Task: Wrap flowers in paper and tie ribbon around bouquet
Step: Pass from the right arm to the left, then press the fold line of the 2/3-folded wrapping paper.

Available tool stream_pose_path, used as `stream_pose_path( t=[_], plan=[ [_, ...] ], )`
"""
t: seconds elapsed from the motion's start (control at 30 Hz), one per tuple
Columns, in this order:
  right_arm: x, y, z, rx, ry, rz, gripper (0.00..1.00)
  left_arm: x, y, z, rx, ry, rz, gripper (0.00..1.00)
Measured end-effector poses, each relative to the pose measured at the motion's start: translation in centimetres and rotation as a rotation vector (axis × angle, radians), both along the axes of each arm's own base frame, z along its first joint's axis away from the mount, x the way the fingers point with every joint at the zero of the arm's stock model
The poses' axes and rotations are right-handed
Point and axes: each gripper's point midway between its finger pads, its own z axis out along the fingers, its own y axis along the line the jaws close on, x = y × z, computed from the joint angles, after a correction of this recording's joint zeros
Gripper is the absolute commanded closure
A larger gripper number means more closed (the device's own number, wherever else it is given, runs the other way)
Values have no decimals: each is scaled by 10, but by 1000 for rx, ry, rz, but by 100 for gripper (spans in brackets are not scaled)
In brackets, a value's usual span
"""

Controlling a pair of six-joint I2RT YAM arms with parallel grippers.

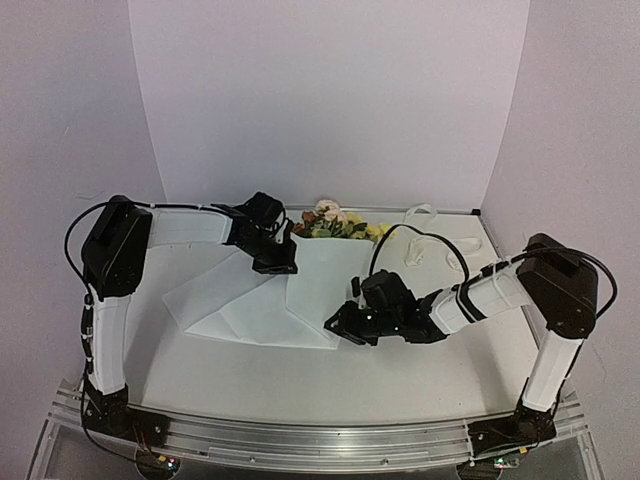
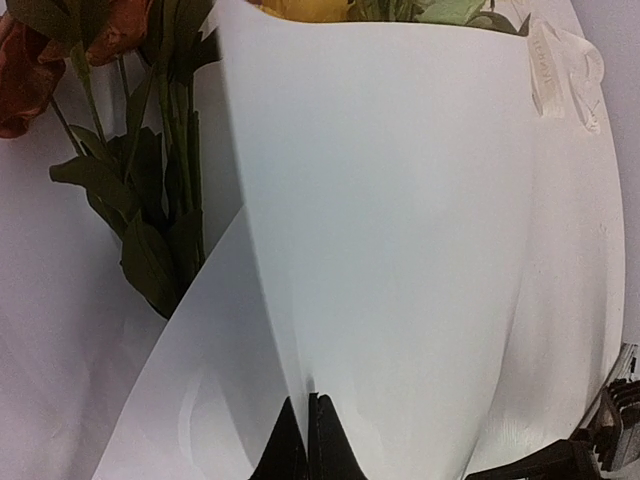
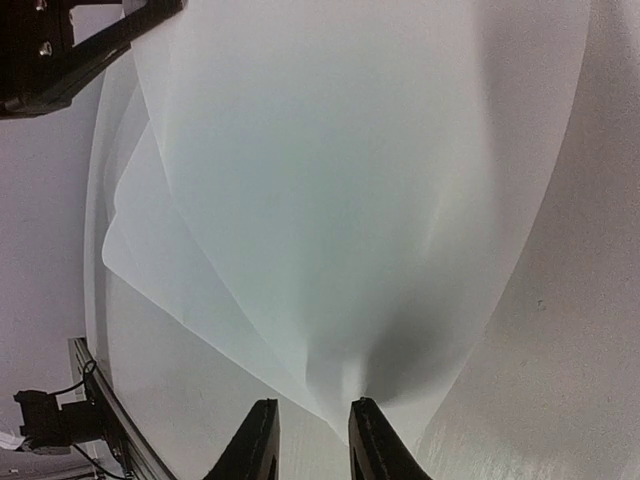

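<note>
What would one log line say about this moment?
left gripper: shut on paper | right gripper: open at paper corner | flowers: partly behind paper | ribbon: not yet tied

White arm links (image 1: 185,228), black joints (image 1: 115,245), looping black cables (image 1: 425,238); left claw (image 2: 308,440), right claw (image 3: 312,412) black

Creased white paper (image 1: 290,295) folds partly over the flowers (image 1: 335,222), blooms at its far edge, cream ribbon (image 2: 560,75) beside.
</note>
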Motion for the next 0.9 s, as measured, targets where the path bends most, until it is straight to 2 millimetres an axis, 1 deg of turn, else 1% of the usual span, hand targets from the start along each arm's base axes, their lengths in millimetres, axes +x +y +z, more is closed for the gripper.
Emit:
stream_pose_path(
  t=[0.2, 0.33, 0.43, 0.53, 0.57, 0.6, 0.67, 0.7, 0.73, 0.83, 0.9],
  plan=[
    [4, 3, -16, 29, 35, -24, 79, 0, 2, -10, 13, 15, 3, 99],
    [1, 0, -28, 34, 60, -39, 79, 4, 3, -10, 17, 10, 12, 99],
    [1, 1, -29, 51, 64, -46, 79, 6, 3, -9, 16, 12, 15, 95],
    [2, 2, -29, 63, 67, -53, 79, 8, 3, -9, 19, 12, 19, 85],
    [2, 2, -29, 66, 68, -54, 79, 9, 4, -9, 23, 11, 23, 75],
    [2, 2, -29, 71, 70, -58, 79, 11, 8, -10, 36, 6, 40, 67],
    [2, 3, -29, 72, 71, -58, 79, 11, 9, -10, 39, 8, 46, 51],
    [2, 3, -29, 72, 71, -58, 79, 12, 10, -11, 41, 9, 48, 46],
    [2, 2, -29, 73, 72, -59, 79, 12, 11, -10, 46, 4, 53, 43],
    [2, 3, -30, 78, 75, -61, 79, 9, 22, -2, 66, -10, 96, 41],
    [2, 3, -30, 81, 76, -63, 79, 5, 28, 16, 47, -36, 121, 42]
  ],
)
